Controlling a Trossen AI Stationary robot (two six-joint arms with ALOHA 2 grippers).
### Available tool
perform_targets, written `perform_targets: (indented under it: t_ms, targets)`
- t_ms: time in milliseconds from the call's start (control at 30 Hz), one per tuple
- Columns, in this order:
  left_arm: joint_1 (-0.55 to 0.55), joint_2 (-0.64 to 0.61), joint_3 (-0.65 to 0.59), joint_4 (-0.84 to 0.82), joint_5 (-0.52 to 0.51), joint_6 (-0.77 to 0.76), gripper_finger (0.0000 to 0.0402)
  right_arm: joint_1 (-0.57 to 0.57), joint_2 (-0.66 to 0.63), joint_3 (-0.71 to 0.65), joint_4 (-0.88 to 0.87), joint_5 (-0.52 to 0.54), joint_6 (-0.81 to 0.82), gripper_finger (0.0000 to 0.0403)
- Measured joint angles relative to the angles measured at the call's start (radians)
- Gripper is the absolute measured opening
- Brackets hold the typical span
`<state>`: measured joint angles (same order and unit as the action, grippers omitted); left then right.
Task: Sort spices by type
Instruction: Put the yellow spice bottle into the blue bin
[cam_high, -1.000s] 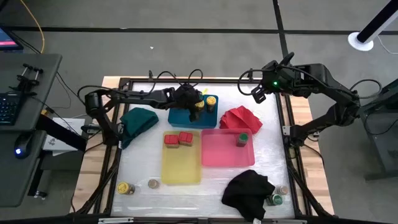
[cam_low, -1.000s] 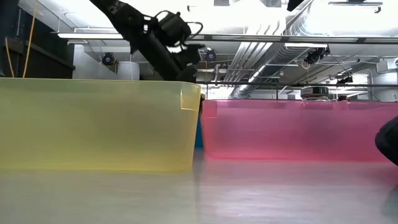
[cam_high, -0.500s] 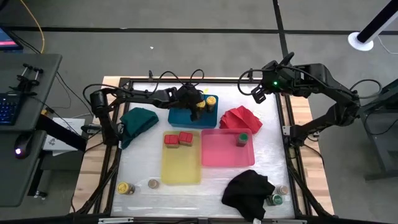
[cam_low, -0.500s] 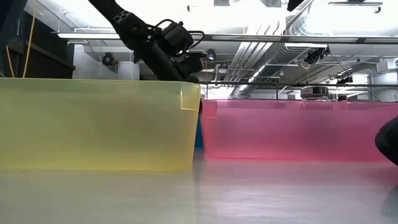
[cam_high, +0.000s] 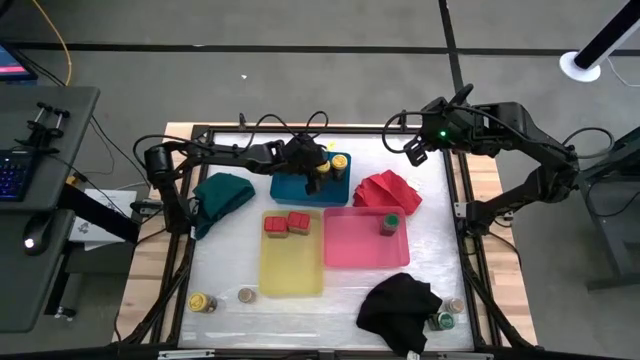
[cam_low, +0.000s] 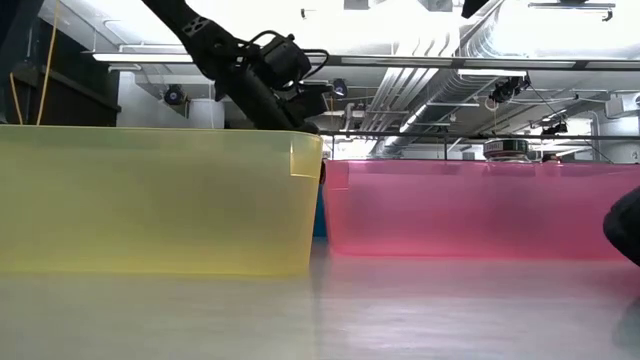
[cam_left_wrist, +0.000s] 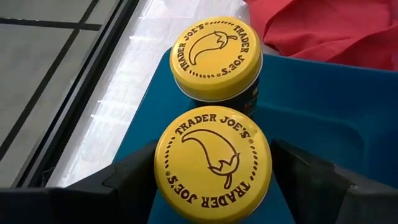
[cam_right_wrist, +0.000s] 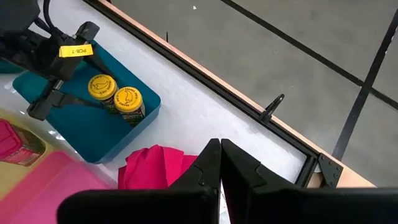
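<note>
Straddling one yellow-lidded round spice jar (cam_left_wrist: 213, 165) inside the blue plastic tray (cam_high: 338, 188), the left gripper (cam_left_wrist: 211, 180) stands spread, fingers (cam_left_wrist: 134, 177) either side, a second yellow-lidded jar (cam_left_wrist: 216, 56) just beyond. Right gripper (cam_right_wrist: 221, 163) hangs pressed closed above the table's far edge.

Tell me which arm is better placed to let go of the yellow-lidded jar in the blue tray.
Left. The left gripper already straddles that jar inside the blue tray; the right gripper hangs shut beyond it.
</note>
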<state>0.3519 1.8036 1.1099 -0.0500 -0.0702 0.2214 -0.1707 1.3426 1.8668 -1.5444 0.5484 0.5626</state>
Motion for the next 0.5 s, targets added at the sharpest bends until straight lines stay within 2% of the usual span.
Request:
perform_targets:
  t_ms: [333, 500]
  targets:
    - [0.042, -0.002, 0.083, -0.117, -0.068, 0.002, 0.0282, 0.000, 0.000, 0.000, 0.000, -0.001, 0.006, 0.0000]
    - [0.061, -0.003, 0.131, -0.148, -0.062, 0.008, 0.0282, 0.000, 0.000, 0.000, 0.000, -0.002, 0.006, 0.0000]
